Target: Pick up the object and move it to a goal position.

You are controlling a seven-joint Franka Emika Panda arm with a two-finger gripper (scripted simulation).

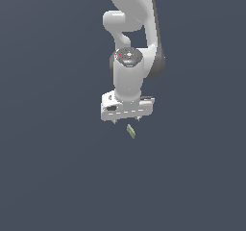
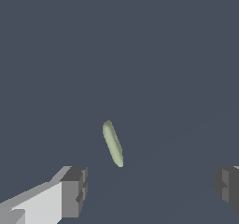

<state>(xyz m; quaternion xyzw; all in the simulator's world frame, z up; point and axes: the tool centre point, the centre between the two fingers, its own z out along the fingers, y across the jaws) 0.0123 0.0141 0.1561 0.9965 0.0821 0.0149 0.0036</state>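
The object [image 1: 130,131] is a tiny pale olive-green flat stick lying on the dark grey floor, just below the white gripper [image 1: 126,121] in the exterior view. In the wrist view the object [image 2: 112,143] lies slanted ahead of the two grey fingertips [image 2: 74,190], which stand wide apart. The gripper is open and empty, above the object and not touching it. The stick is much narrower than the gap between the jaws.
The white arm [image 1: 132,42] rises behind the gripper in the exterior view. A plain dark grey floor [image 1: 53,167] surrounds the object on all sides. No goal marker shows in either view.
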